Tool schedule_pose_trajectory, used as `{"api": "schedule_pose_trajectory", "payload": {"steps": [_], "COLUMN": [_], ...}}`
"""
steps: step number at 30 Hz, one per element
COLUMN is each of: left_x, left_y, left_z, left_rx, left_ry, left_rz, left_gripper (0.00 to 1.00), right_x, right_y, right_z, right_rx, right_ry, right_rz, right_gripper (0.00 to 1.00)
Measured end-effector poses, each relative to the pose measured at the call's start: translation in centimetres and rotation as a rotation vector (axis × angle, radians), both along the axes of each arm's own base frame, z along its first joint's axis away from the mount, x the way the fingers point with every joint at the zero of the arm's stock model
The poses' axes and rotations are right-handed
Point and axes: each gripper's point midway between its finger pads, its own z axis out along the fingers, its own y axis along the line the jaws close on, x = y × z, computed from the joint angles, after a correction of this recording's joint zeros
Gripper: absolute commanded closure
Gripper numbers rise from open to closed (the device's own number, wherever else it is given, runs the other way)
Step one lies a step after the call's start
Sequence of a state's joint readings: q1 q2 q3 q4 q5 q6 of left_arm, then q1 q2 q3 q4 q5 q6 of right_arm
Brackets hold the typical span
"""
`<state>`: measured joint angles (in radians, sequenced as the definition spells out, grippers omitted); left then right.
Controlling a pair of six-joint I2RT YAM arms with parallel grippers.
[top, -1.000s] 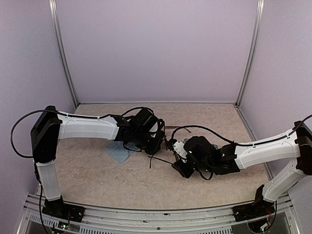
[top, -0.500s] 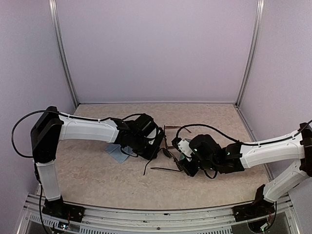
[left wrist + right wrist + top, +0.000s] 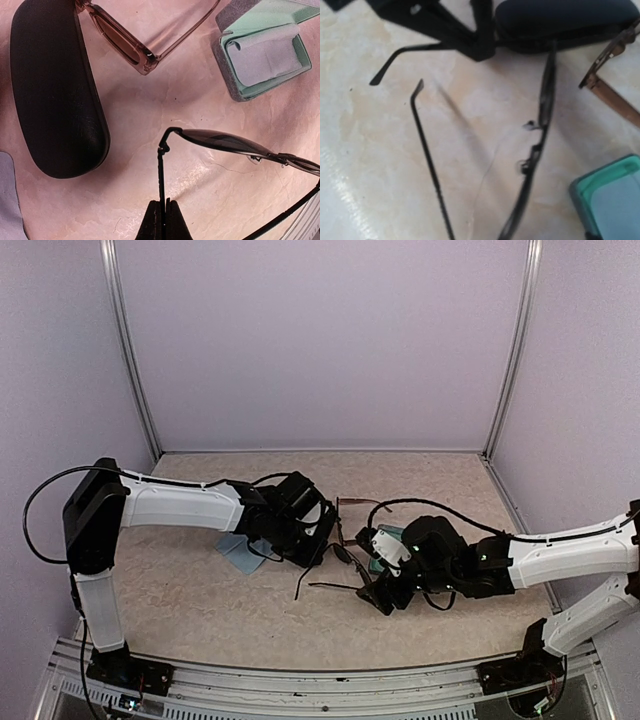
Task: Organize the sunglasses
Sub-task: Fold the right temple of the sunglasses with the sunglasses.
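Since half a second ago the right arm has slid a little to its own right. The left arm and the black-framed sunglasses (image 3: 335, 562) lie as they did then. A second ago the left wrist was higher.

The left tool (image 3: 161, 216) is pinched together on one thin temple arm of the black-framed sunglasses (image 3: 225, 142). That arm runs straight ahead of its tips to the hinge. From there the slim frame and dark lenses sweep off to the right, just above the surface (image 3: 200, 610). The other temple arm stretches open toward the right tool (image 3: 383, 596). That tool is open.

The reddish-brown sunglasses (image 3: 125, 42) lie farther ahead of the left tool, beside the closed black case (image 3: 55, 90) on its left. An open grey-blue case (image 3: 260, 50) with a mint lining lies ahead and to the right, with a folded cloth (image 3: 265, 55) inside.
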<state>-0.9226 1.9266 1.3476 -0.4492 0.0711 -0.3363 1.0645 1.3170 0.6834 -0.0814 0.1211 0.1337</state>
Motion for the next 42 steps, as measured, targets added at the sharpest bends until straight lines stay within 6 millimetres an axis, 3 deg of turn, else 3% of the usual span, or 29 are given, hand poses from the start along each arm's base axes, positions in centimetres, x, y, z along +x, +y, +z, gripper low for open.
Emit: {"api": "schedule_pose_trajectory", "payload": {"steps": [6, 11, 26, 42], "left_x": [-0.2, -0.7, -1.4, -1.6], "left_y": [-0.8, -1.7, -2.1, -2.2], "left_z": [0.7, 1.3, 1.3, 1.3], "left_rx": [-0.021, -0.042, -0.048, -0.055], "left_ry": [0.001, 0.005, 0.021, 0.032], "left_rz": [0.003, -0.001, -0.001, -0.003], "left_gripper": [1.0, 1.0, 1.0, 0.99], "right_x": [-0.1, 0.6, 2.4, 2.6], "right_y": [0.1, 0.0, 0.2, -0.2], "right_z": [-1.7, -3.2, -2.1, -2.2], "right_rx": [-0.036, -0.091, -0.103, -0.125], "right_ry": [0.03, 0.03, -0.036, -0.049], "right_rz": [0.003, -0.026, -0.083, -0.094], "right_gripper": [0.09, 0.15, 0.45, 0.66]}}
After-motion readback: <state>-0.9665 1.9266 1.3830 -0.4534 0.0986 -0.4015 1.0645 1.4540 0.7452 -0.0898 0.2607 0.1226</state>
